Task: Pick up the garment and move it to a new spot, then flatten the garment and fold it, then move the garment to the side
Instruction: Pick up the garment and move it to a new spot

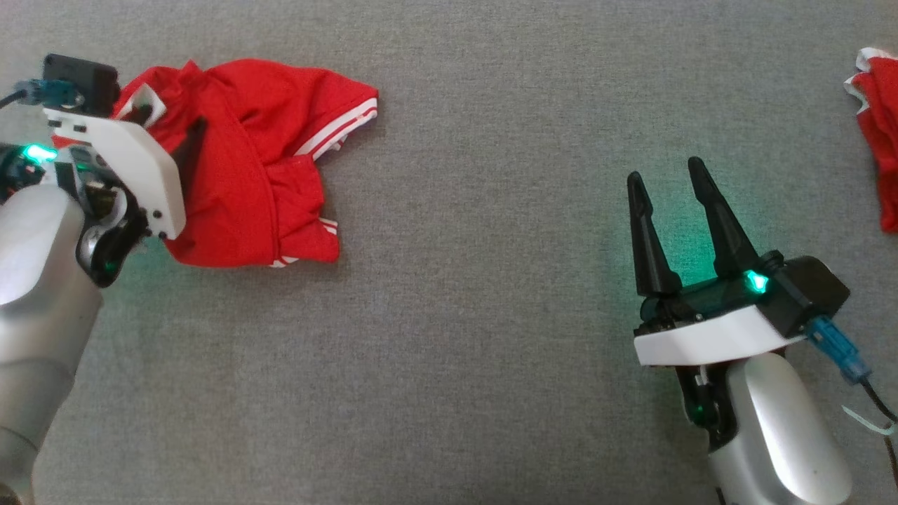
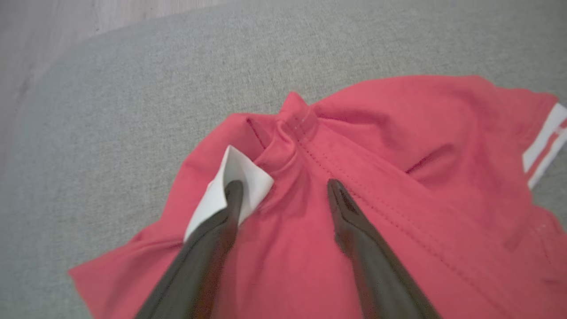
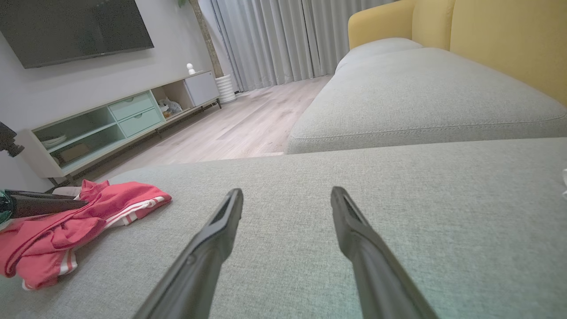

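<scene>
Garment [image 1: 245,175] is bunched at the left of the cushion [image 1: 477,315], under the wide-spread left gripper [image 2: 283,186]; the right gripper [image 1: 665,172] is spread, empty. Only the label [image 2: 250,170] or 1 layer may be pinched, then dropped.

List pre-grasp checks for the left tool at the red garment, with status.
1. Opening of left tool: ok, open.
2. Position above garment, fingers either side of a stitched fold: ok.
3. Contact of fingers with fabric: cannot tell.
4. Stray white label: not ok, one finger lies across it in the left wrist view.
5. State of right tool: ok, open, over bare cushion, apart from garment.
6. Flatness of garment: not ok, bunched.
</scene>
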